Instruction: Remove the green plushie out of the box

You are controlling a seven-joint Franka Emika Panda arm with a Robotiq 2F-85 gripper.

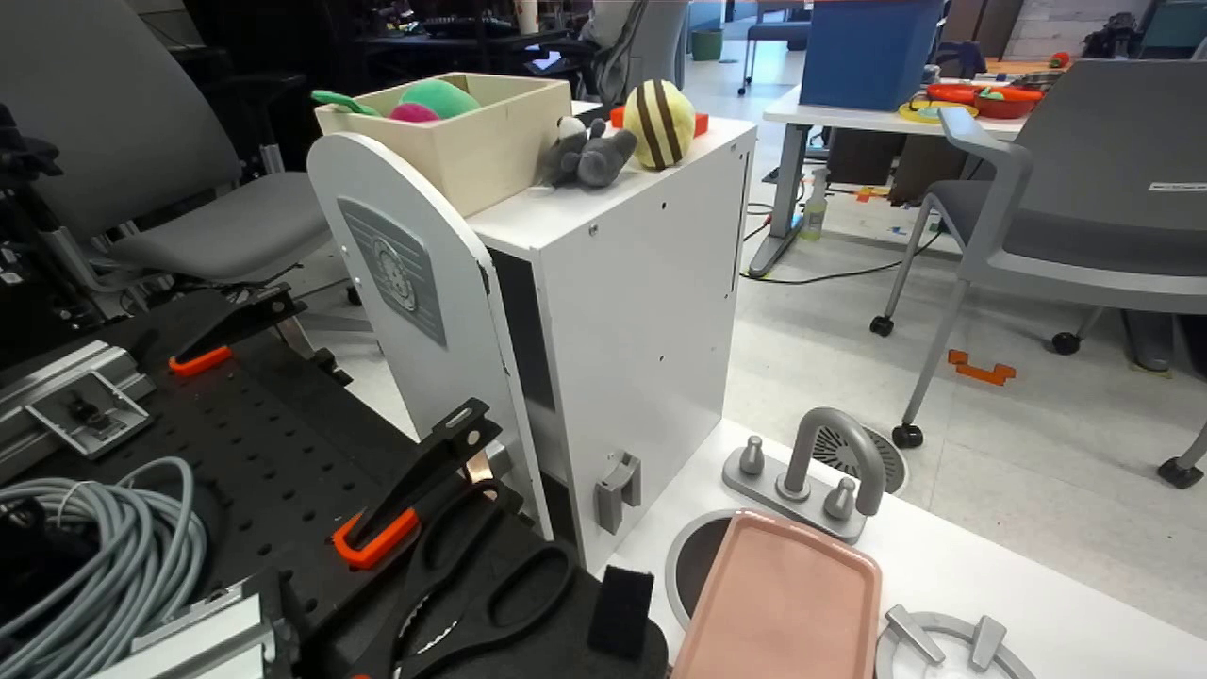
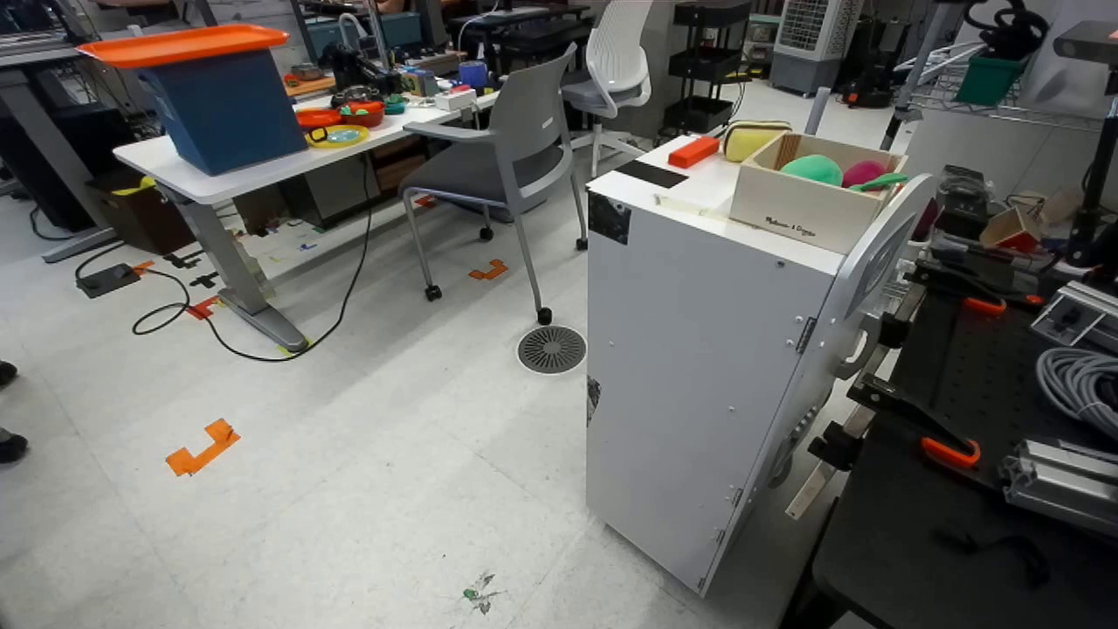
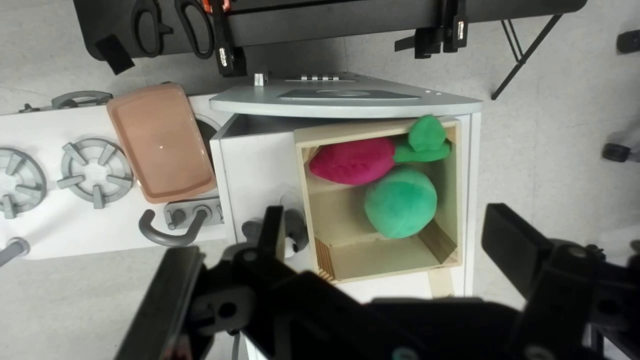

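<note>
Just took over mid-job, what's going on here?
The robot's hand looks to be hanging open above the box, holding nothing. The green plushie lies in the box beside a pink plush with a green top, so it has yet to come out. The box stands on a white cabinet; in an exterior view, a grey plush and striped yellow plush sit there too.

the box [image 1: 500,146] is matt wood, the plushie [image 3: 400,202] cloth.

Green plushie [image 3: 401,202] inside cream box [image 1: 509,141]
</note>
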